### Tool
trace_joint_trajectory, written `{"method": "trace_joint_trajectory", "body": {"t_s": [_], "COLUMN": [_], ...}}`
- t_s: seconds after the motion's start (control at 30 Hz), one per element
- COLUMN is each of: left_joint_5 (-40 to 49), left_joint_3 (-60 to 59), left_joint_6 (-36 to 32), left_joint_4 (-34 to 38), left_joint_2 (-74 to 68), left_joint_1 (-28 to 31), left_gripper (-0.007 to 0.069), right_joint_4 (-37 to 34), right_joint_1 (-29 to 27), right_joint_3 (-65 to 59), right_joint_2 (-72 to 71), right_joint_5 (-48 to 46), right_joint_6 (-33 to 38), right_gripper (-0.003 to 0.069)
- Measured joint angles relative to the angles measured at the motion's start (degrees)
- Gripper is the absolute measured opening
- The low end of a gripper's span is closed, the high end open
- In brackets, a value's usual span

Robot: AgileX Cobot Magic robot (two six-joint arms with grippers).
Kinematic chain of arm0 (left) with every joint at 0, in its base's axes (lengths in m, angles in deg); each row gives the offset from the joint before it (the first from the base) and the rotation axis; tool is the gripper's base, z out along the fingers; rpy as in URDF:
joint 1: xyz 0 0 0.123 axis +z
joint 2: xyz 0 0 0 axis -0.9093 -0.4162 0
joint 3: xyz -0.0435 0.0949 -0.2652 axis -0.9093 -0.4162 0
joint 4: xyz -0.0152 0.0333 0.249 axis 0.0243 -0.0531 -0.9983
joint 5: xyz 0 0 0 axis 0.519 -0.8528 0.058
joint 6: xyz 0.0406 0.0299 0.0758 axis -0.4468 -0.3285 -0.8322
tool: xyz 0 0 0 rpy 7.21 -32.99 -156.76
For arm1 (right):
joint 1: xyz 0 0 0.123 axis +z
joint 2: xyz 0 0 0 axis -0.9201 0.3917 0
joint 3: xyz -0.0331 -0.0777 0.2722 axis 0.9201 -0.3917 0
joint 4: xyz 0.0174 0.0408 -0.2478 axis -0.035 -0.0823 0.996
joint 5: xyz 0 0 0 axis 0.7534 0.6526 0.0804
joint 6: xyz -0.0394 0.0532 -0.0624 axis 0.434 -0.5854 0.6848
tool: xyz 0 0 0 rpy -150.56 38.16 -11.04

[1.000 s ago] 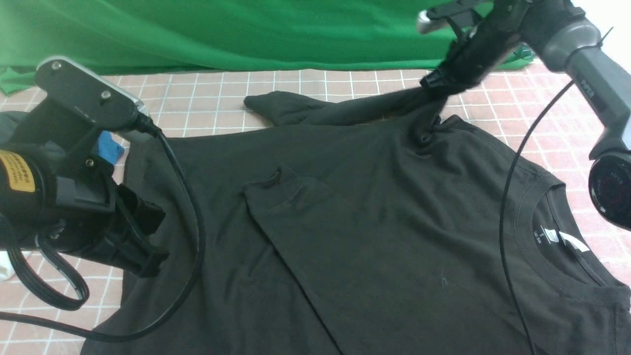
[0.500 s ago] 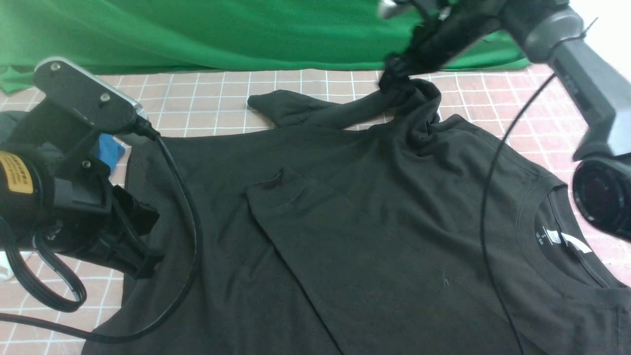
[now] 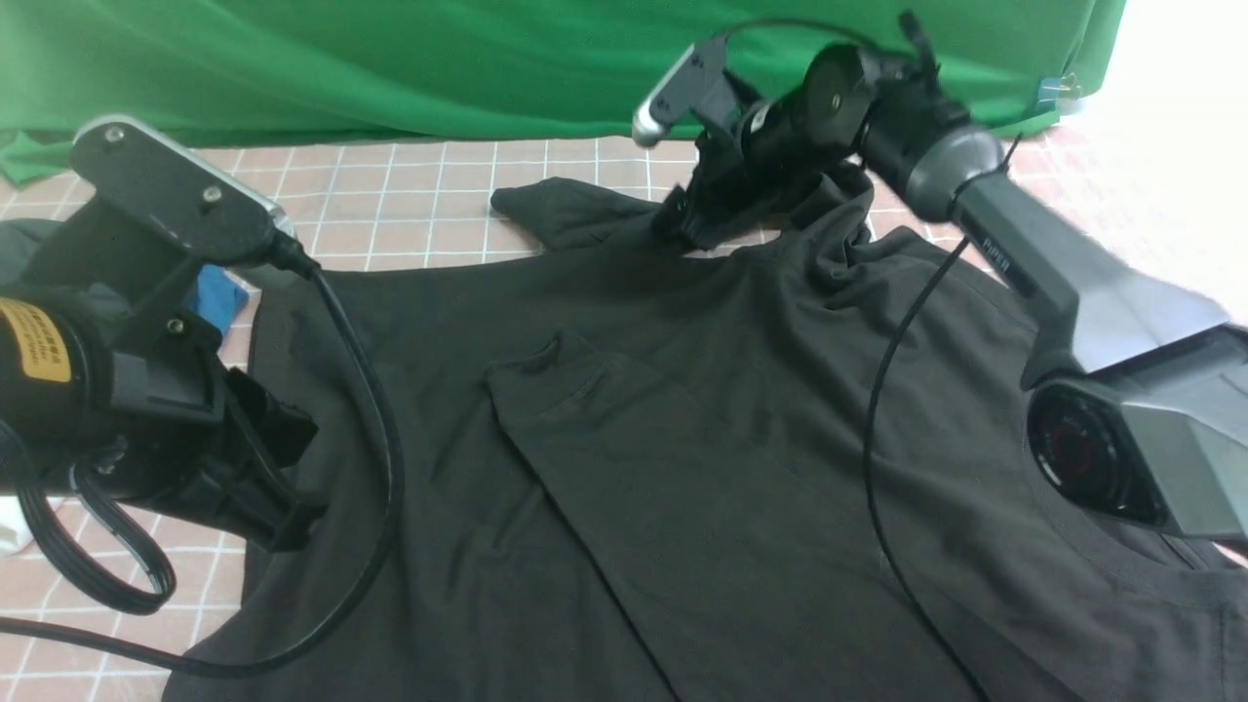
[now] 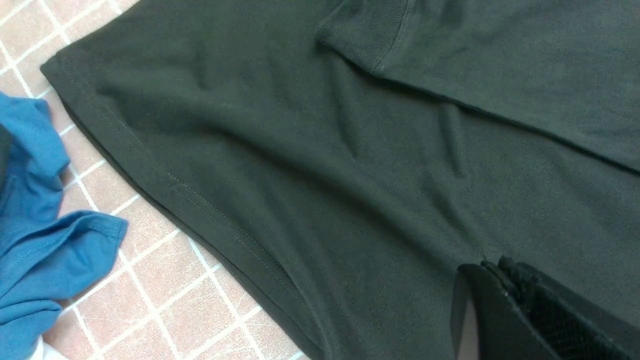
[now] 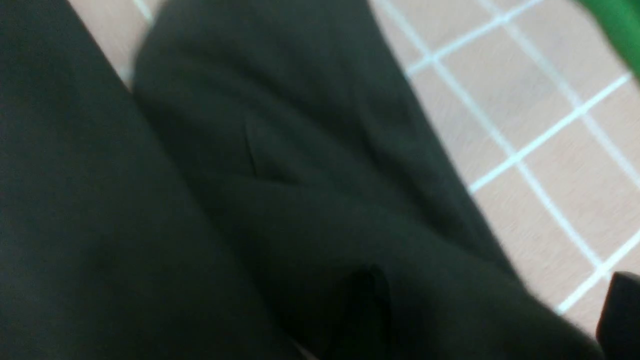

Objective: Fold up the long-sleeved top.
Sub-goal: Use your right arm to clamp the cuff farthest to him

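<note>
Long-sleeved top [image 3: 682, 468] lies spread on the tiled table [image 3: 409, 195] in front of the green backdrop [image 3: 390, 68], one sleeve [image 3: 604, 429] already folded across its body. We judge the second-sleeve fold to be in hand: the other sleeve [image 3: 585, 216] lies bunched along the edge nearest the backdrop, and our right gripper [image 3: 694, 219] hovers at it with jaws apart, clamping nothing. Our left gripper [image 3: 288, 512], farther from the backdrop over the hem, has its fingers pressed together, empty. Next we would need a fresh pinch nearer that sleeve's cuff, then a draw away from the backdrop onto the body.
</note>
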Motion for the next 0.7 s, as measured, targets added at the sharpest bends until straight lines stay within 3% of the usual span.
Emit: {"method": "trace_joint_trajectory", "body": {"t_s": [0.23,0.3,0.5,0.7], "left_joint_5": [0.42,0.47,2.07,2.34], "left_joint_3": [0.00,0.00,0.00,0.00], "left_joint_6": [0.00,0.00,0.28,1.30], "left_joint_4": [1.35,1.35,1.35,1.35], "left_joint_2": [0.00,0.00,0.00,0.00], "left_joint_1": [0.00,0.00,0.00,0.00], "left_gripper": [0.0018,0.0018,0.0018,0.0018], "right_joint_4": [0.18,0.13,0.41,0.79], "right_joint_1": [-1.48,-1.98,-4.36,-6.84], "right_joint_3": [0.00,0.00,0.00,1.12], "right_joint_2": [0.90,0.97,1.24,-0.05], "right_joint_5": [2.96,3.61,4.09,3.90], "right_joint_6": [0.73,0.67,-0.78,-8.06], "right_gripper": [0.0561,0.0506,0.0097,0.0060]}}
